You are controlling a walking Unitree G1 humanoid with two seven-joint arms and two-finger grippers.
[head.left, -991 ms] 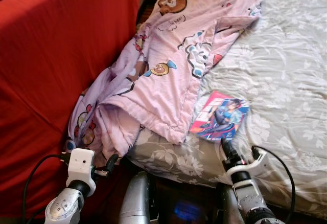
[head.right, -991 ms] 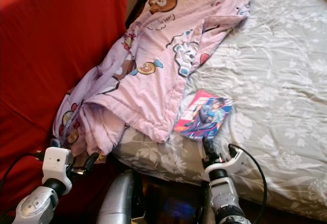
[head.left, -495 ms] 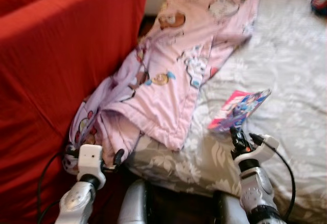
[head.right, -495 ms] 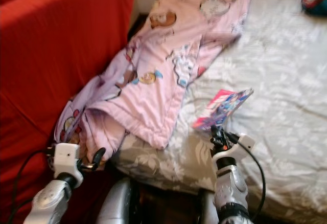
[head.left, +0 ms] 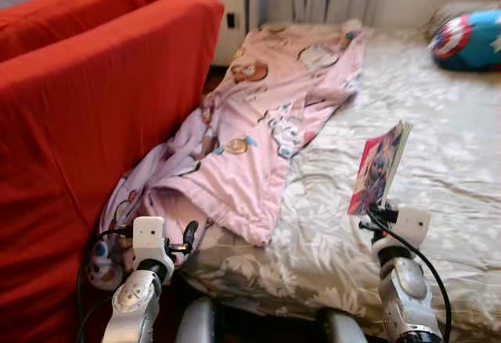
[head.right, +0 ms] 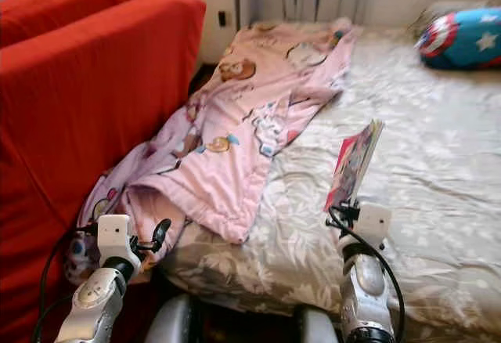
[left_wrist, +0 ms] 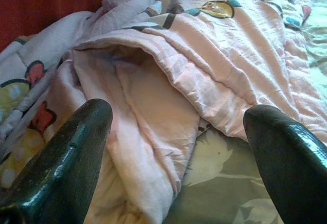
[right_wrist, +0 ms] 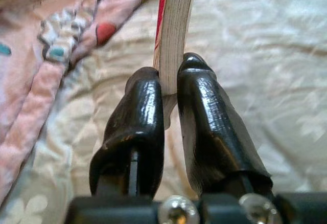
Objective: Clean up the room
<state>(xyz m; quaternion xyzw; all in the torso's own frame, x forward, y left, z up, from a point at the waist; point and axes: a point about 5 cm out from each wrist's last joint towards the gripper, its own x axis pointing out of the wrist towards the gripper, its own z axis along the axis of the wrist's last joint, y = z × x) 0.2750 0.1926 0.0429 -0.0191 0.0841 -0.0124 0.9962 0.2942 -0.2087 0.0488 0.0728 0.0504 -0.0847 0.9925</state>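
The right tool [head.left: 374,216] is clamped on the lower edge of the comic book [head.left: 379,167], holding it upright above the bed [head.left: 454,147], long axis pointing up, while the left tool [head.left: 188,237] hangs apart near the pink blanket [head.left: 258,124].

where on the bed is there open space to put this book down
The grey floral sheet is bare between the pink blanket and the star pillow. The bed's left side is crowded by the blanket. The right hand holds the book.
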